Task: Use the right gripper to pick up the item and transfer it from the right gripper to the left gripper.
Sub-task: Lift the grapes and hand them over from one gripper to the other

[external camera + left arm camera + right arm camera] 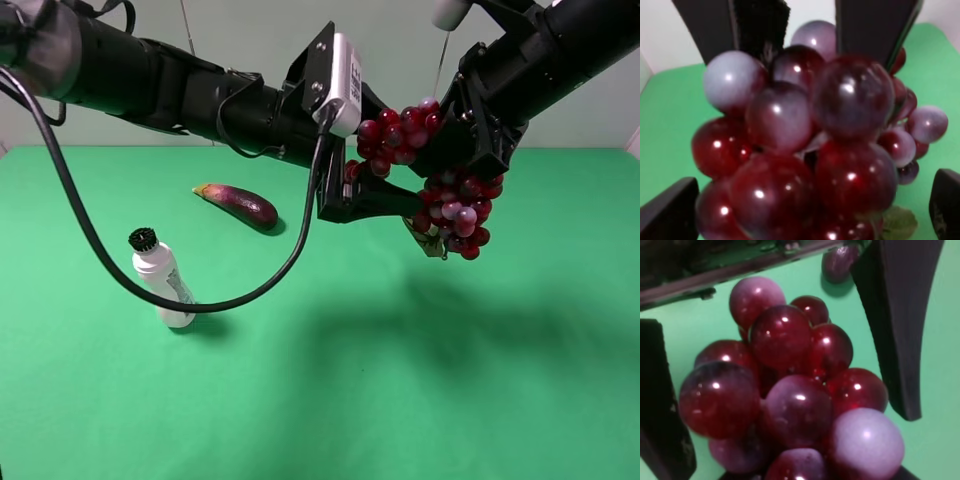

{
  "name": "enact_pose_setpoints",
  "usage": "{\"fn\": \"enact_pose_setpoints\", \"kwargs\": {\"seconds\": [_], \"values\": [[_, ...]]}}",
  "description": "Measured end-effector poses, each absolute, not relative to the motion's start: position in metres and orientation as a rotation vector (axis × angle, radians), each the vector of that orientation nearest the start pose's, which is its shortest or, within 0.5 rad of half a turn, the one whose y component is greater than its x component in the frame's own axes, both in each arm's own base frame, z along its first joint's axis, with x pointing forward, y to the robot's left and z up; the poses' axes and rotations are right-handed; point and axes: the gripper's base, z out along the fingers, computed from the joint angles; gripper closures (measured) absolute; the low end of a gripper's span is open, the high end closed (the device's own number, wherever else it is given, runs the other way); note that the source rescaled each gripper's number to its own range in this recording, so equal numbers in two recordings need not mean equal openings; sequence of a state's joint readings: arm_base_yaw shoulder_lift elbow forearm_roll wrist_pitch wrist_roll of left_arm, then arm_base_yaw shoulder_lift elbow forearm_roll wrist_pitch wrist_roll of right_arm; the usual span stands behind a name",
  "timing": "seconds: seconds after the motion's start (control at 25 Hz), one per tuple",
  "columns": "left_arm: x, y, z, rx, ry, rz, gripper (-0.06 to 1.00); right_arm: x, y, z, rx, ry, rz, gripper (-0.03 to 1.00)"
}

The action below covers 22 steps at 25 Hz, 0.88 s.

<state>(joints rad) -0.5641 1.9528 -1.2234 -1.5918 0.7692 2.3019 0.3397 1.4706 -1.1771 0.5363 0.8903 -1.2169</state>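
Observation:
The item, a bunch of dark red and purple grapes (455, 212), hangs in the air above the green table. My right gripper (478, 150) comes in from the upper right and is shut on it; in the right wrist view the grapes (790, 390) fill the space between my left gripper's black fingers (900, 325). My left gripper (392, 165) reaches from the left with its jaws open on either side of the bunch. In the left wrist view the grapes (805, 140) sit between its fingers (670, 212), with the green leaf (900, 222) low down. Whether those fingers touch the grapes I cannot tell.
A purple eggplant (240, 203) lies on the green cloth (400, 400) at the left rear. A white bottle with a black cap (162, 280) stands nearer, under the left arm's hanging black cable (100, 260). Both arms cast a shadow below the grapes.

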Motion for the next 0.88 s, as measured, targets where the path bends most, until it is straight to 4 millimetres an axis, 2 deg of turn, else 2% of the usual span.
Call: {"fn": "enact_pose_setpoints", "kwargs": {"seconds": [0.32,0.6,0.76,0.88], "values": [[0.315,-0.272,0.198,1.530,1.425,-0.723,0.00,0.274,0.135,0.307,-1.527,1.977,0.319,0.96],[0.315,-0.279,0.178,1.550,1.463,-0.742,0.01,0.274,0.135,0.307,-1.527,1.977,0.319,0.96],[0.316,-0.280,0.179,1.548,1.458,-0.740,0.01,0.274,0.135,0.307,-1.527,1.977,0.319,0.97],[0.316,-0.280,0.179,1.553,1.453,-0.737,0.08,0.274,0.135,0.307,-1.527,1.977,0.319,0.97]]}}
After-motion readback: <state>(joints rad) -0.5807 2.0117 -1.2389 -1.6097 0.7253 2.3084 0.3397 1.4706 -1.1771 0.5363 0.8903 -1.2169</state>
